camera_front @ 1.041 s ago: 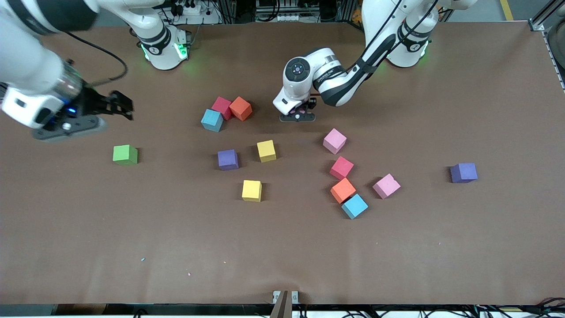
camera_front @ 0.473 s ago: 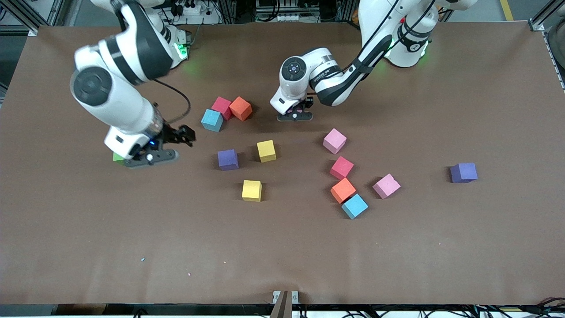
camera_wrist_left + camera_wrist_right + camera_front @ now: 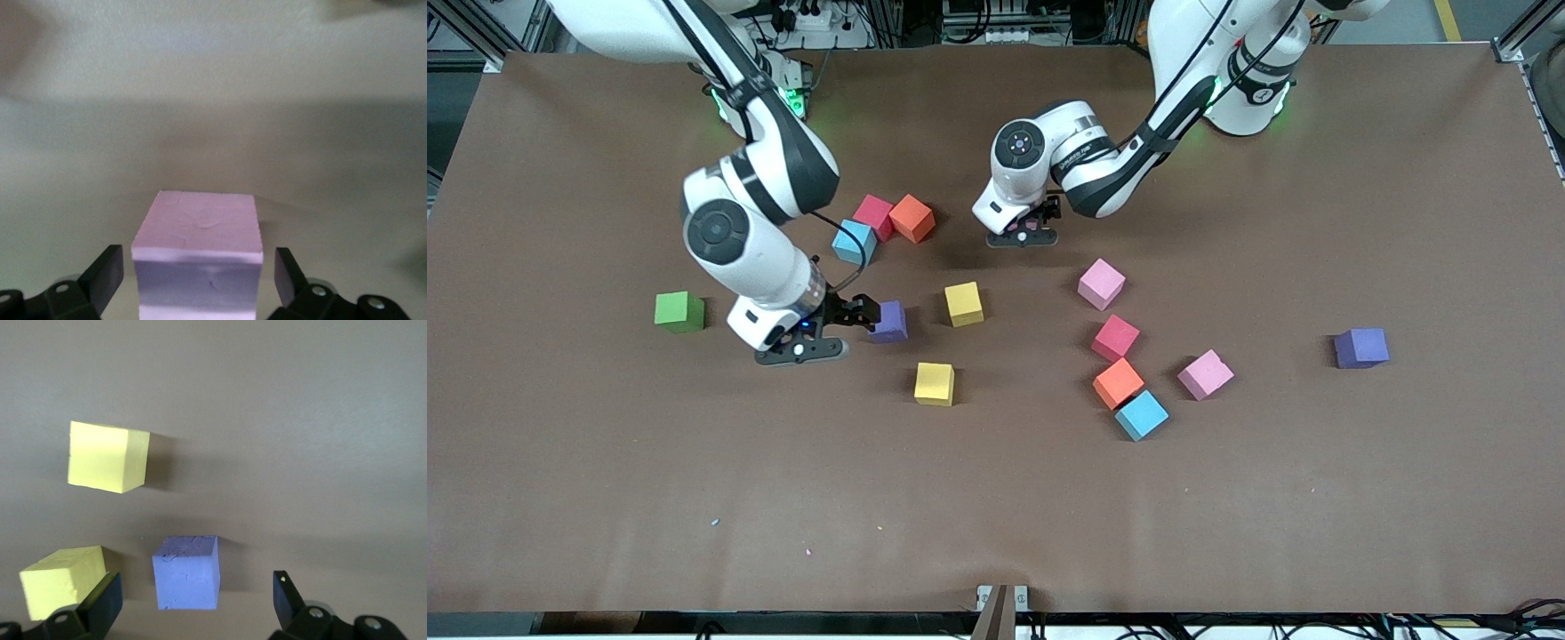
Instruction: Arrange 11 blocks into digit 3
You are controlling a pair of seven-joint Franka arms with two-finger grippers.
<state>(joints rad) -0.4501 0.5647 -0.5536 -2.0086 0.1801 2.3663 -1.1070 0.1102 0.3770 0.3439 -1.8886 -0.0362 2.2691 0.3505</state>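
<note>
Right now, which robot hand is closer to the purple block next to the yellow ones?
The right one. The right gripper is over the table just beside that purple block, fingers open. The left gripper is over a pink block toward the robots' bases, well away from it.

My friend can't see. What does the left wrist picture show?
A pink block sits on the table between the two black fingers of the left hand. The fingers stand open, with a gap on each side of the block. Nothing else shows but bare table.
</note>
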